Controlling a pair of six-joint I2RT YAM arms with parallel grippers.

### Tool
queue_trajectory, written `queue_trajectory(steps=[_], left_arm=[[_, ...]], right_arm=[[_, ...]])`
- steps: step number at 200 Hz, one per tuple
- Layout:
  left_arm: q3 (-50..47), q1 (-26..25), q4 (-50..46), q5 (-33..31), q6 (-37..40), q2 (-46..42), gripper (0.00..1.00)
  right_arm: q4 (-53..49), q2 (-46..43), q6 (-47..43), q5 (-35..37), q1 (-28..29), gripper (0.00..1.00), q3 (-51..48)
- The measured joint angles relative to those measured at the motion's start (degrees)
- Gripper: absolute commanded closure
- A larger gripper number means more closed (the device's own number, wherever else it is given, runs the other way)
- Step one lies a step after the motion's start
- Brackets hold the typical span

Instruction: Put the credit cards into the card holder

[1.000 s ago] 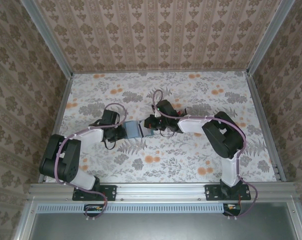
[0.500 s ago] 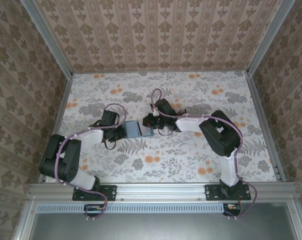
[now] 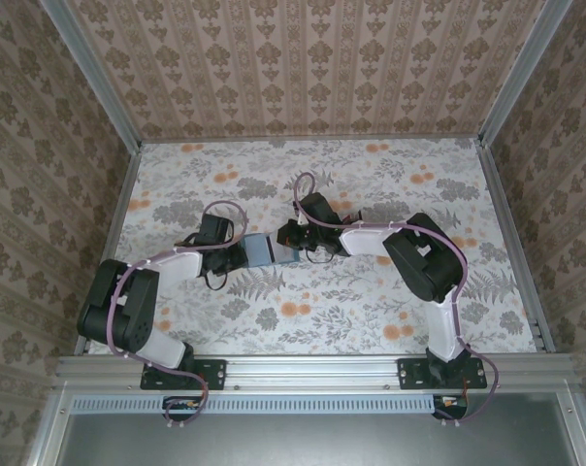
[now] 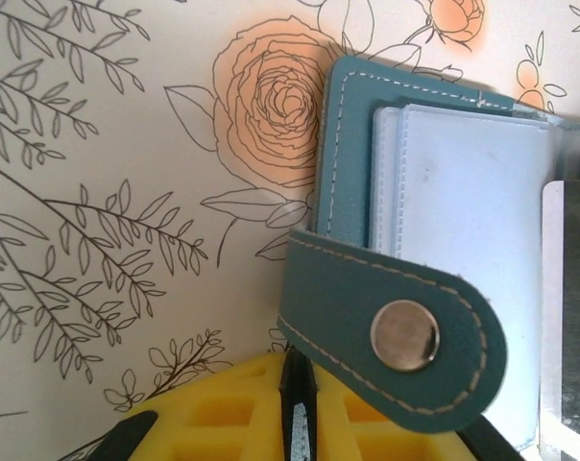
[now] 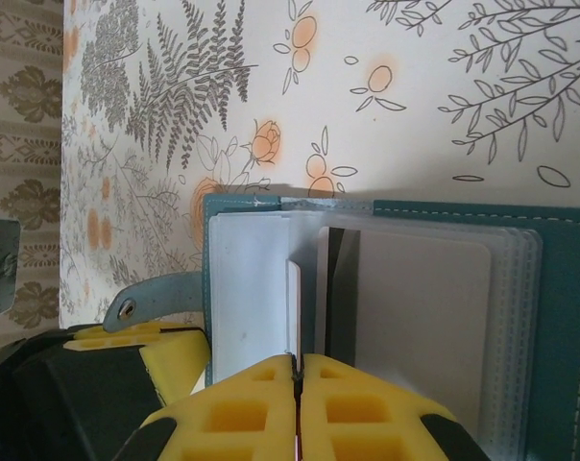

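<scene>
right wrist: one card holder (image 5: 564, 336), two credit cards (image 5: 415, 317); right gripper (image 5: 295, 376) pinches one, left gripper (image 4: 298, 389) clamps holder.

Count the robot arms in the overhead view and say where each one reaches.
2. The left arm comes in from the left and the right arm from the right; they meet at the teal card holder mid-table. No arm seems hidden.

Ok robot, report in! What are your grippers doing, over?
Left gripper shut on card holder edge. Right gripper shut on a credit card, edge-on at the clear sleeves. Snap strap flopped aside, not blocking.
</scene>
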Motion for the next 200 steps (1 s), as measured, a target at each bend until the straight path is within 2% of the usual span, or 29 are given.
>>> queue_trajectory(steps=[130, 200], left_arm=[[0.0, -0.6, 1.1, -0.3, -0.7, 0.4, 0.86], [0.0, -1.1, 2.3, -0.5, -1.1, 0.9, 0.86]], right_arm=[[0.3, 2.0, 1.4, 1.4, 0.0, 0.9, 2.3], [3.4, 1.0, 2.2, 7.6, 0.3, 0.91, -1.4]])
